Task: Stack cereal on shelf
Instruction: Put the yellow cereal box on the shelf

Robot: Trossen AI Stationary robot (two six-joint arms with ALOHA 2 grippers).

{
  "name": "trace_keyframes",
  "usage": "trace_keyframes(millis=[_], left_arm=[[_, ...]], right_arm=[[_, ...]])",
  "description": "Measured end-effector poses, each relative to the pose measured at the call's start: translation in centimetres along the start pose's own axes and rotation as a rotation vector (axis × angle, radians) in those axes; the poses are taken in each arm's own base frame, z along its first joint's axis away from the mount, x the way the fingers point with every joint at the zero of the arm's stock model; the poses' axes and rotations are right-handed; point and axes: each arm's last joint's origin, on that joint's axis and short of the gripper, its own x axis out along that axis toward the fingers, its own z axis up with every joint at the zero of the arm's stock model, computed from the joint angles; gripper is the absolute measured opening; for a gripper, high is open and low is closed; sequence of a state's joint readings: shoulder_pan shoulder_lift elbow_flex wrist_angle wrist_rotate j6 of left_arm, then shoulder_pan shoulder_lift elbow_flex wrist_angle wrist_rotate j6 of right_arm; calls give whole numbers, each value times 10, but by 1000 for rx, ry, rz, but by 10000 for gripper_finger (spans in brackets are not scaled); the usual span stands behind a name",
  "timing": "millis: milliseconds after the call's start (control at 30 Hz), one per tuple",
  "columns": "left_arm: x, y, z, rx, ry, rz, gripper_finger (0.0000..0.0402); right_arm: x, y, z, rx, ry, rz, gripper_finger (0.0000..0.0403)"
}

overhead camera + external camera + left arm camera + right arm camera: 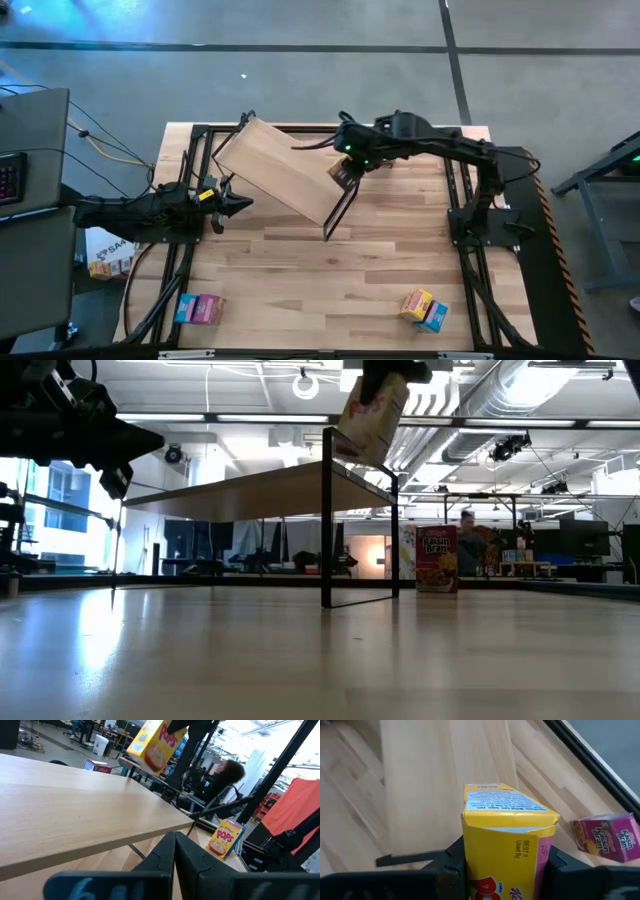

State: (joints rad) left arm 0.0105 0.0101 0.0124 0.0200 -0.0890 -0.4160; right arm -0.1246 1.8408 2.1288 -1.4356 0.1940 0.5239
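The right gripper [347,172] is clamped on a yellow cereal box [506,837], holding it tilted above one end of the shelf [275,165]. The left gripper [238,203], fingers together and empty, sits beside the shelf's opposite side. A pink box [605,834] stands on the table [330,270] beyond the shelf.

A striped wooden tabletop [330,270] sits on a grey concrete floor [300,80]. At the left edge, a grey surface [35,140] holds what may be a keyboard [10,175] with red-lit keys, and thin cables [105,145] trail from it. Beyond the tabletop, a person [227,777] with dark hair sits among workbenches, beside a red cloth [292,807].
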Motion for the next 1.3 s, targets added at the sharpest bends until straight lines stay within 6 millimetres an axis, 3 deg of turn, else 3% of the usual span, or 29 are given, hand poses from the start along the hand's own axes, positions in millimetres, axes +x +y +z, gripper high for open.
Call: trace_keyframes(millis=[267, 833, 1300], left_arm=[[0, 0, 0, 0, 0, 0, 0], [0, 0, 0, 0, 0, 0, 0], [0, 0, 0, 0, 0, 0, 0]], right_arm=[[23, 5, 4, -63, 62, -24, 117], [37, -2, 9, -61, 117, -14, 120], [43, 1, 13, -86, 84, -36, 205]])
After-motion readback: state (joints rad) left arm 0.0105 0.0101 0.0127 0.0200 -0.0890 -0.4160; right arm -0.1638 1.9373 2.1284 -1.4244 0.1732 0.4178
